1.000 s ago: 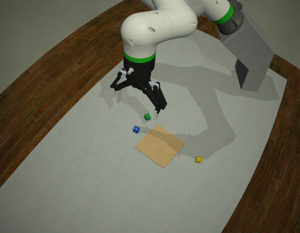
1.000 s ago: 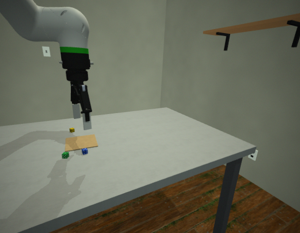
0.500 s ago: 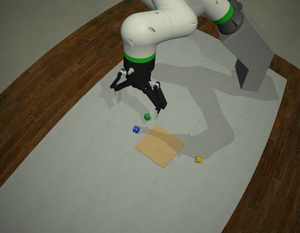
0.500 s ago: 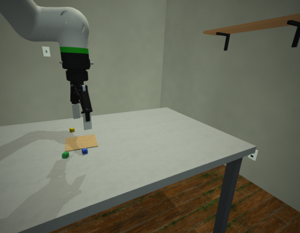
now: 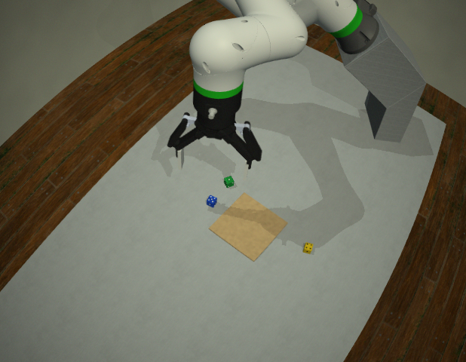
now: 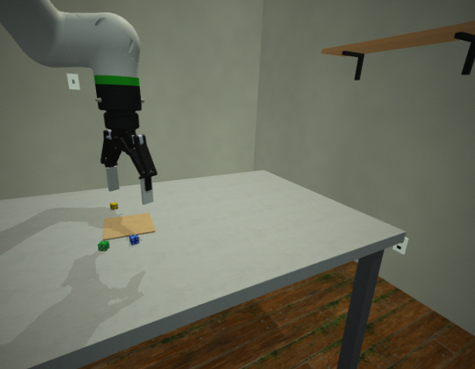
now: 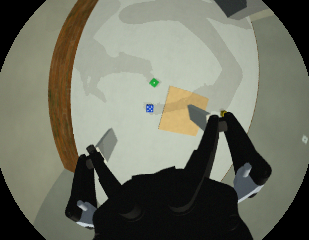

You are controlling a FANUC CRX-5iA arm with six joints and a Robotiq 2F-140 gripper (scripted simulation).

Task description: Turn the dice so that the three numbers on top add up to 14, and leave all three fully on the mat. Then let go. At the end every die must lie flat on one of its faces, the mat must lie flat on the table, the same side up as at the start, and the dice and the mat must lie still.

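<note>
Unlabelled dice (image 5: 228, 181) off mat (image 5: 247, 226)

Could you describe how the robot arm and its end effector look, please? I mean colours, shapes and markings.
The arm is white, with thick rounded links and small oval recesses. A bright green ring marks the wrist; another sits near the grey base block. Below the wrist ring, the end effector is black, with two jointed fingers ending in flat grey pads. No cables show.

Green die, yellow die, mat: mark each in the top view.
green die (image 5: 228, 181), top view, on its top face.
yellow die (image 5: 308, 247), top view, on its top face.
mat (image 5: 245, 234), top view, on its bare middle.
</note>
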